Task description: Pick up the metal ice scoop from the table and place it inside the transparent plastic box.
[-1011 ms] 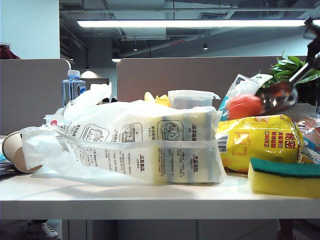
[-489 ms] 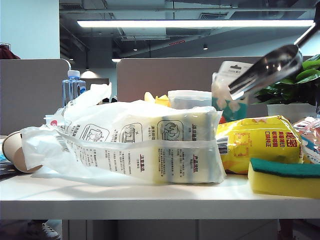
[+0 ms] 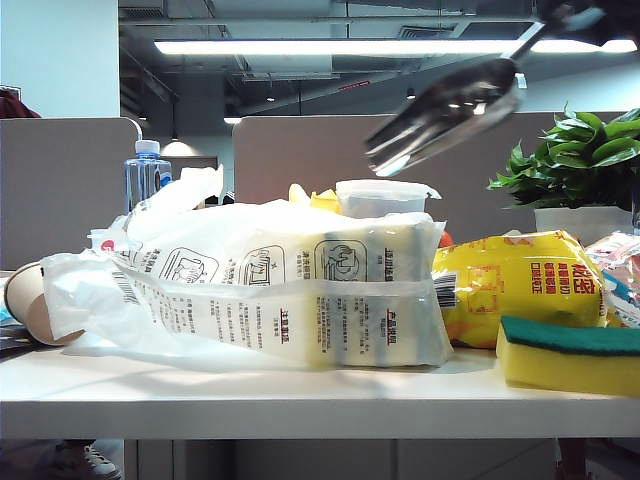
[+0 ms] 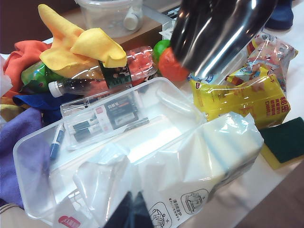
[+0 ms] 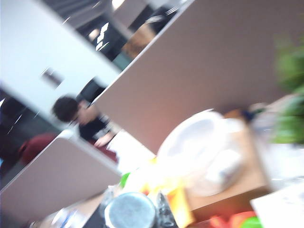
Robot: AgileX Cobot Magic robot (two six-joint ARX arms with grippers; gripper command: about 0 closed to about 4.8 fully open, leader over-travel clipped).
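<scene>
Your right gripper (image 5: 135,219) shows only as a dark blur at the edge of the right wrist view, clamped nearly shut on the handle end of the metal ice scoop (image 3: 447,113). In the exterior view the scoop hangs in the air, tilted, bowl lower and pointing toward the left, handle rising toward the top right corner, above and right of a lidded clear tub (image 3: 383,197). From the left wrist view the scoop's dark mirrored bowl (image 4: 218,33) sits over the far corner of the transparent plastic box (image 4: 33,147), not touching it.

Your left gripper (image 4: 133,211) shows only as dark fingertips over the crumpled plastic bag (image 4: 190,166); they are fully shut, holding nothing.

Since a second ago the scoop has climbed from low at the right, beside the yellow packet (image 3: 520,285), up and leftward, and the blister pack seen near it then is gone from view.

The bag (image 3: 300,290) carries Chinese print and pictograms, too small to read; the yellow packet has red Chinese characters. The table (image 3: 300,400) also bears a green-topped sponge (image 3: 570,355).
</scene>
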